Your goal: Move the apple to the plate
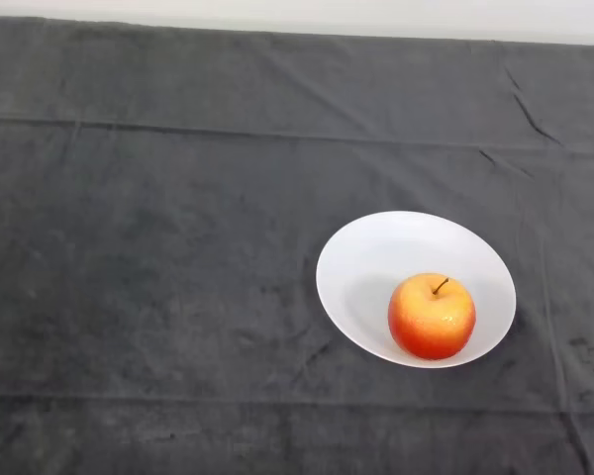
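Observation:
A red and yellow apple (432, 316) with a short dark stem sits upright inside a white plate (376, 252), toward the plate's near right side. The plate rests on the dark cloth, right of the middle of the head view.
Dark grey cloth (158, 277) covers the whole table, with a few creases and a fold line across the far part. A pale wall strip (297, 15) runs along the table's far edge.

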`<control>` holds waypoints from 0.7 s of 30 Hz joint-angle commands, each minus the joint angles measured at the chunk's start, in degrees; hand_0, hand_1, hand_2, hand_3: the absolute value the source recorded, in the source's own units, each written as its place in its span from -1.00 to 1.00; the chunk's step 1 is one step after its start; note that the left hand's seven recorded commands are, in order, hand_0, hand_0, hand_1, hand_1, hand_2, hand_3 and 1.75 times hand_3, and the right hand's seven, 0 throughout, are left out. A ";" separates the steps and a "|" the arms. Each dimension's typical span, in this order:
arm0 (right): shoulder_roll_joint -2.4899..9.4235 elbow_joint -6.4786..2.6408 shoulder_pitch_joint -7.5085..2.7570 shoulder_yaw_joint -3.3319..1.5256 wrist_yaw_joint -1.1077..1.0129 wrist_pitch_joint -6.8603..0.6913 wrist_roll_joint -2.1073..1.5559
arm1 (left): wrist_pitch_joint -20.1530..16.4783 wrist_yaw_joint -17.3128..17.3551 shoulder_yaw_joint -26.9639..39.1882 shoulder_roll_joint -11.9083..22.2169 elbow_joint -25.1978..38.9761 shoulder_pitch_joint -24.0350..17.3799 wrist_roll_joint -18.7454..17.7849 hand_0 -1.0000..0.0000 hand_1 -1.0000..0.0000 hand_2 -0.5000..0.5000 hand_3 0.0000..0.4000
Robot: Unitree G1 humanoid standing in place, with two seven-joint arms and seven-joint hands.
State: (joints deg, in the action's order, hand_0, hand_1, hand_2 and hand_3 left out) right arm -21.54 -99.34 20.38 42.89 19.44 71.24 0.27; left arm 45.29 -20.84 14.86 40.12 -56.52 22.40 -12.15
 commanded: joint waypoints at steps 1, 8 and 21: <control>7.42 -4.05 -2.33 0.40 -0.05 -3.43 0.15 | 1.07 0.52 3.06 -1.65 -2.43 3.78 0.45 1.00 1.00 0.00 -1.00; 7.42 -4.05 -2.33 0.41 -0.04 -3.43 0.17 | 1.06 0.80 3.64 -1.82 -2.50 3.84 0.87 1.00 1.00 0.00 -1.00; 7.42 -4.05 -2.33 0.43 -0.04 -3.43 0.19 | 1.10 1.16 4.52 -2.20 -2.87 4.12 1.71 1.00 1.00 0.00 -1.00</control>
State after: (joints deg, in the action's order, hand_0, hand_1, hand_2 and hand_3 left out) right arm -21.54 -99.34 20.37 42.89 19.44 71.24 0.28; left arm 45.29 -20.08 17.32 38.89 -56.79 23.85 -11.19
